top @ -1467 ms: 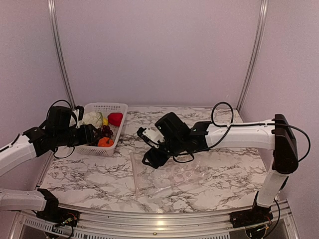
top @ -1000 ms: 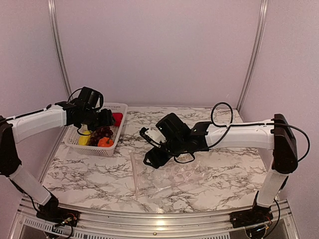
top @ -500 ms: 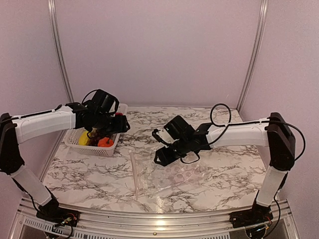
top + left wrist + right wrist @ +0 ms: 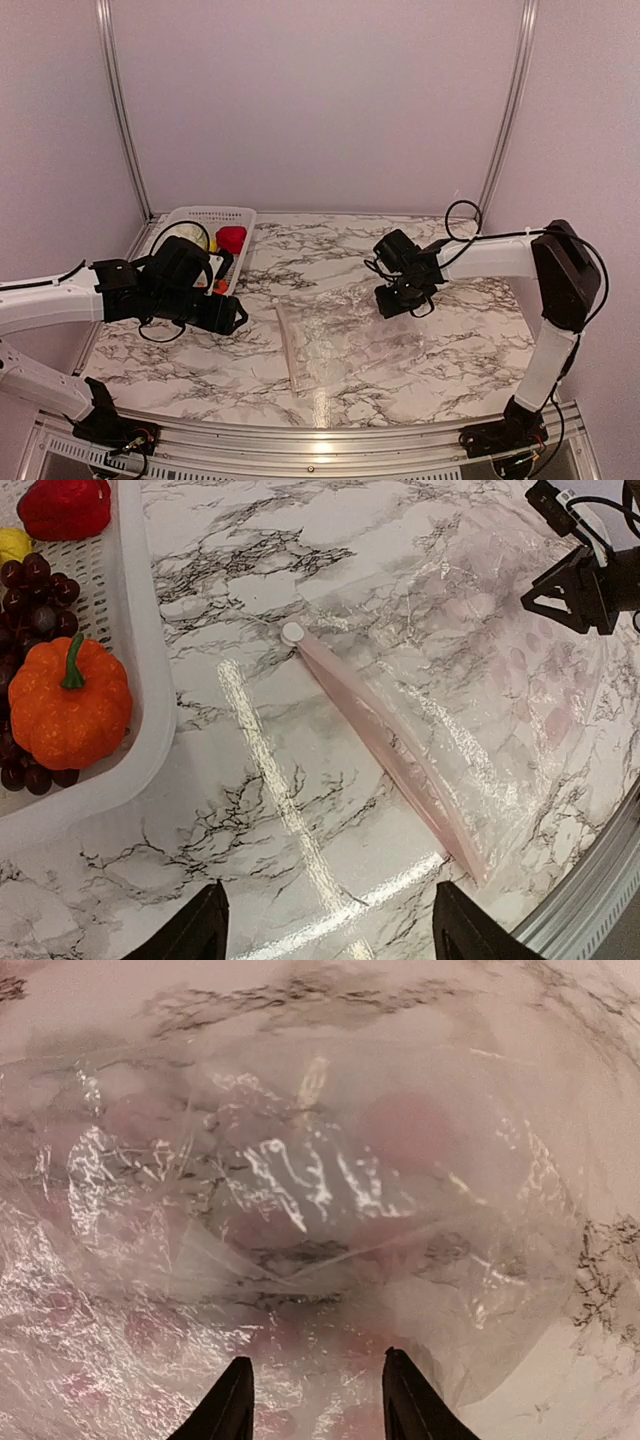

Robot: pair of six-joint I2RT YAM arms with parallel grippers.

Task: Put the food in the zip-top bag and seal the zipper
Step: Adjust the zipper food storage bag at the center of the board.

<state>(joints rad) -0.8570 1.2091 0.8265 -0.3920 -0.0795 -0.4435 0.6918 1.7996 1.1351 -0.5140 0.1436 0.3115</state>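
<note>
You're working the bag-opening step, by my read. Left gripper (image 4: 330, 920) is hanging released and empty over the bare table (image 4: 250, 880). The zipper (image 4: 380, 740) is lying ahead of it, running diagonally away. Its slider tab (image 4: 292, 633) is sitting at the far end, near the basket (image 4: 140, 680).

Go for the tab or the top lip only, not both film layers. Drop in square to the strip, since crinkly film is likely slipping.

Right gripper (image 4: 315, 1385) is spread over the zip-top bag (image 4: 490, 670) at its end away from the zipper. I can't tell if it's touching. Use it to pin that end.

The food (image 4: 68, 700) is sitting in the basket, left of the left gripper.
</note>
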